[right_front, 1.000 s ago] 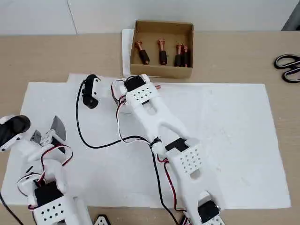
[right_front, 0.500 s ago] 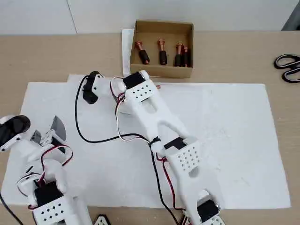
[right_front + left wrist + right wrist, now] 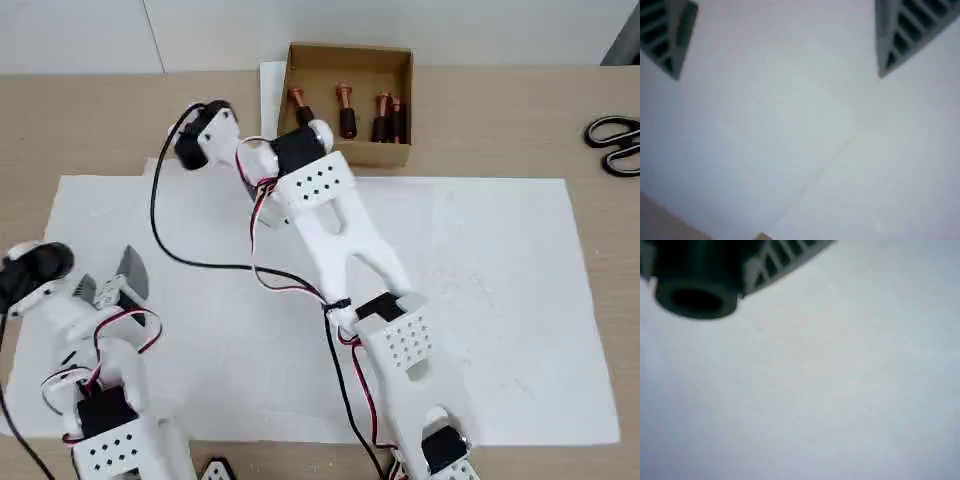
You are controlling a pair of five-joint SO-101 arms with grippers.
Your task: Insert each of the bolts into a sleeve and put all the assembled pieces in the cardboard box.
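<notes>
In the high view, the cardboard box [image 3: 385,153] sits at the far side of the table [image 3: 80,110] with four assembled pieces [image 3: 346,112] lying inside it, copper heads toward the far wall. The right arm [image 3: 340,230] stretches across the white paper [image 3: 500,280], its wrist just beside the box's near-left corner. The left gripper [image 3: 108,283] sits over the paper's near-left part, fingers spread wide. Scissors [image 3: 615,145] lie at the table's far right edge. In the left wrist view, the left gripper [image 3: 779,75] hangs wide open with nothing in it above the paper [image 3: 790,150], a strip of table [image 3: 660,220] showing at one corner. In the right wrist view, the right gripper [image 3: 705,265] grips a black sleeve [image 3: 695,297], its hollow end facing the camera, above the paper [image 3: 830,390].
</notes>
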